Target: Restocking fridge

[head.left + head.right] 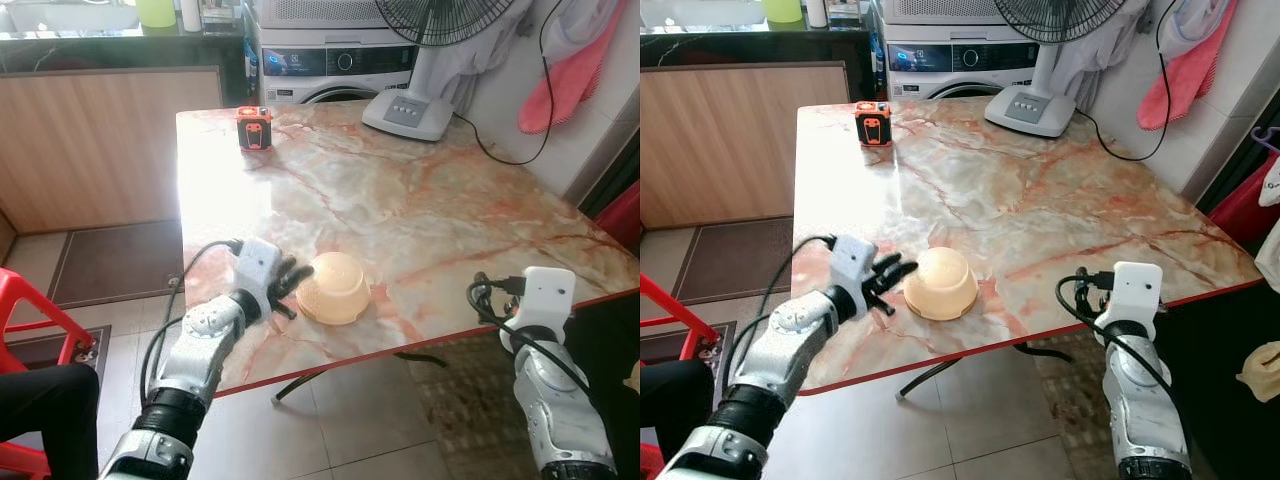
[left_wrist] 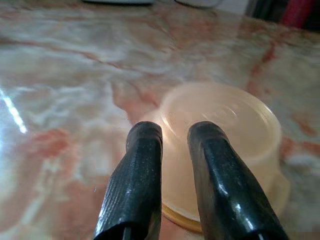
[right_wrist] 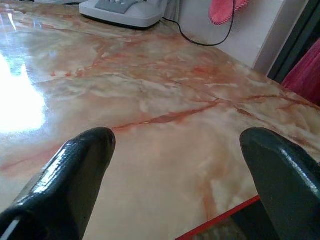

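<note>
A pale peach plastic container (image 1: 335,287) lies upside down on the marble table (image 1: 430,200), close to its front edge. My left gripper (image 1: 290,278) hovers just left of it, fingertips pointing at its side. In the left wrist view the two black fingers (image 2: 145,165) stand almost together with nothing between them, and the container (image 2: 225,125) lies right behind their tips. My right gripper (image 3: 177,145) hangs at the table's front right edge, fingers wide apart over bare marble.
An orange and black device (image 1: 254,128) stands at the table's far left. A fan base (image 1: 410,112) and its cable (image 1: 490,150) sit at the back. A washing machine (image 1: 340,65) is behind. A red chair (image 1: 30,320) and a person's dark leg (image 1: 40,405) are at my left.
</note>
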Controlling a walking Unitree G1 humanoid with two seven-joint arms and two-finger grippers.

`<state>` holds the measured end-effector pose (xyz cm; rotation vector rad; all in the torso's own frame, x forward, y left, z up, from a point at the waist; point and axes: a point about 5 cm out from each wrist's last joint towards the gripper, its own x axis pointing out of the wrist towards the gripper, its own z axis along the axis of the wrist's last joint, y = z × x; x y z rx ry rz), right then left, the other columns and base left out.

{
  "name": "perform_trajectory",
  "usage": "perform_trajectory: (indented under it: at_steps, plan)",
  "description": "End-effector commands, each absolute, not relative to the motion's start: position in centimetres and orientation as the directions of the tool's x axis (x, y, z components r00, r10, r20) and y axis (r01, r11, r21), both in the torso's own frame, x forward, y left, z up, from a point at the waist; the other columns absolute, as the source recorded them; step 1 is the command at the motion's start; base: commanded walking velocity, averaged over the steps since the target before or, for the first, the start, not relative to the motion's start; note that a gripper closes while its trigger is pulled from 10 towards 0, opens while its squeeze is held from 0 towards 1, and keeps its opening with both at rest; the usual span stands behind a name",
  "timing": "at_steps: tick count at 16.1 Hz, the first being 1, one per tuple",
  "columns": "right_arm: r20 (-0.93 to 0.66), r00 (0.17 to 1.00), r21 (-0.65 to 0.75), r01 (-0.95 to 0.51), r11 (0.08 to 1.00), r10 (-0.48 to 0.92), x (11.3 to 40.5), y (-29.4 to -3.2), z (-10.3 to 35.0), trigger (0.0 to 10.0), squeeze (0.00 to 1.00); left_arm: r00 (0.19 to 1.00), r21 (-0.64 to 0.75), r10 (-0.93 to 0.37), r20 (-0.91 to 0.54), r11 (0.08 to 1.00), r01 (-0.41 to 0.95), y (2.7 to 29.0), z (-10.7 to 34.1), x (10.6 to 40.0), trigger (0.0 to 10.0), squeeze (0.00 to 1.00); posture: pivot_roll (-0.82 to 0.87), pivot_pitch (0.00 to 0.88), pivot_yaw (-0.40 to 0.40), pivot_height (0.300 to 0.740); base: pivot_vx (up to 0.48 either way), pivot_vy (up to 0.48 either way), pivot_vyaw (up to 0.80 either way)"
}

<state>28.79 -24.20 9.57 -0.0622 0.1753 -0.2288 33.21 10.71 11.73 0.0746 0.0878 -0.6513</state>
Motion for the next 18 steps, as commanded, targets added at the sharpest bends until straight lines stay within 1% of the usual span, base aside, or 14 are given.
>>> perform_trajectory:
  at_steps: [1,9,18]
  plan:
    - [-0.192,0.95,-0.082,0.236,0.968,-0.248,28.4,-24.8,9.1,10.0,0.0,0.767,0.037,-0.632,-0.114,0.769,0.639,10.0,11.8,33.0,10.0,0.0,-0.09,0.0,-0.06,0.74,0.0,0.0,0.0]
    - [-0.215,0.95,-0.075,0.217,0.973,-0.228,28.3,-24.6,8.8,10.0,0.0,0.657,-0.035,-0.742,-0.136,0.666,0.745,6.4,10.9,31.5,10.0,0.0,-0.1,0.0,-0.059,0.74,0.0,0.0,0.0]
    - [-0.225,0.952,-0.063,0.196,0.979,-0.205,28.5,-24.1,8.7,10.0,0.0,0.599,-0.062,-0.794,-0.103,0.606,0.793,3.8,11.7,31.5,10.0,0.0,-0.09,0.0,-0.059,0.74,0.0,0.0,0.0]
